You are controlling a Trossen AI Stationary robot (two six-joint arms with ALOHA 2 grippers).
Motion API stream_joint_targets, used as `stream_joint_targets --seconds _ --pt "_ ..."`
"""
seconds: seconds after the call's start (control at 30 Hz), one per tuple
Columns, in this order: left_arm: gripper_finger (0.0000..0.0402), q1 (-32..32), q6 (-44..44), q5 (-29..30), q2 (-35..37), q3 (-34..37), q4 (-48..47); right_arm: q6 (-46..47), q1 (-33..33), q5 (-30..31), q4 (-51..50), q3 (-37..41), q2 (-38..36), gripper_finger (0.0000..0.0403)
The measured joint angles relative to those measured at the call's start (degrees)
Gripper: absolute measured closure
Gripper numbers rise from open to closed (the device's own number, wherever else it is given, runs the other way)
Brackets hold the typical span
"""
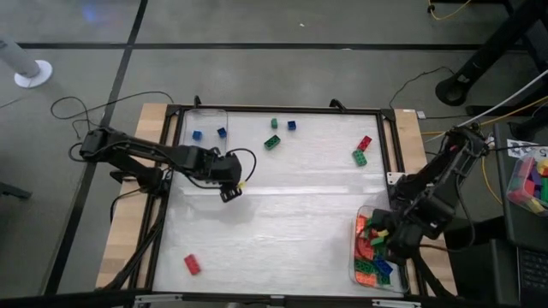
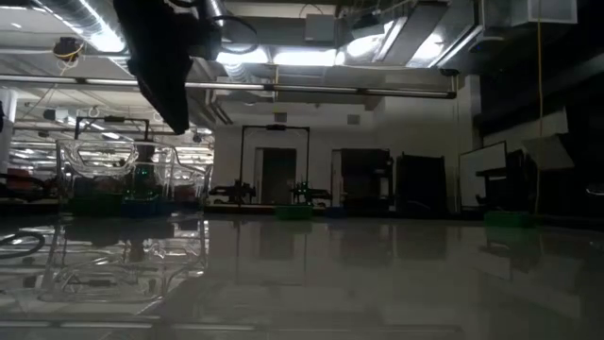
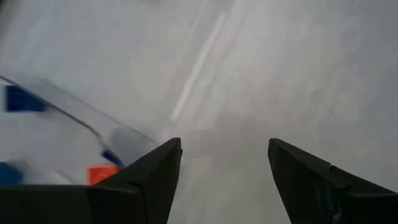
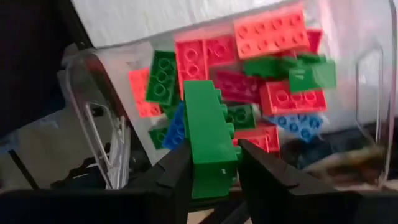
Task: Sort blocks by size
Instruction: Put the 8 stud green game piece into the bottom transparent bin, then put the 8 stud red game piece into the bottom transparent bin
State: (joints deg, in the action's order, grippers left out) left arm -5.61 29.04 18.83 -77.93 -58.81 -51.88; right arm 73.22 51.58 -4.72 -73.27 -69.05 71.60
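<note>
My right gripper (image 4: 214,149) is shut on a long green brick (image 4: 208,134) above the clear bin (image 1: 360,257) at the table's near right, which holds several red, orange, green and blue bricks (image 4: 273,59). My left gripper (image 1: 229,190) is open and empty above the table's left-centre. A clear tray (image 1: 205,128) at the far left holds small blue bricks (image 1: 197,134). Loose bricks lie on the table: green (image 1: 271,142), blue (image 1: 291,125), red (image 1: 365,143), green (image 1: 360,156) and red (image 1: 193,263). My right gripper pinches the green brick's two broad faces (image 4: 211,165) between its two fingers, near one end. The brick lies along the fingers and sticks out past their tips. It is lifted clear, above the bricks in the bin.
The table has a raised dark frame (image 1: 394,145) around it. In the left wrist view the tray's clear wall (image 3: 81,118) shows beside my left fingers, with blue bricks and an orange one (image 3: 102,174) inside. Cables (image 1: 86,111) lie off the table's left side.
</note>
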Motion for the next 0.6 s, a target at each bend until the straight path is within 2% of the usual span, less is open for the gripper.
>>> stream_joint_targets --seconds 0.17,0.33,0.5,0.6 --pt "0.0172 -3.4 3.2 -1.1 0.0 0.0 0.0 5.3 3.3 0.0 -0.5 0.1 0.2 0.0259" --pt "0.0172 -6.2 5.5 -1.1 0.0 0.0 0.0 11.8 3.7 0.9 -2.2 0.1 0.3 0.0245" --pt "0.0172 -7.9 7.4 -1.1 0.0 0.0 0.1 12.4 3.5 1.6 -5.8 0.1 1.3 0.0230" --pt "0.0172 -8.4 9.3 -0.7 0.0 0.0 1.0 12.5 3.6 4.9 -10.4 0.2 3.3 0.0220"
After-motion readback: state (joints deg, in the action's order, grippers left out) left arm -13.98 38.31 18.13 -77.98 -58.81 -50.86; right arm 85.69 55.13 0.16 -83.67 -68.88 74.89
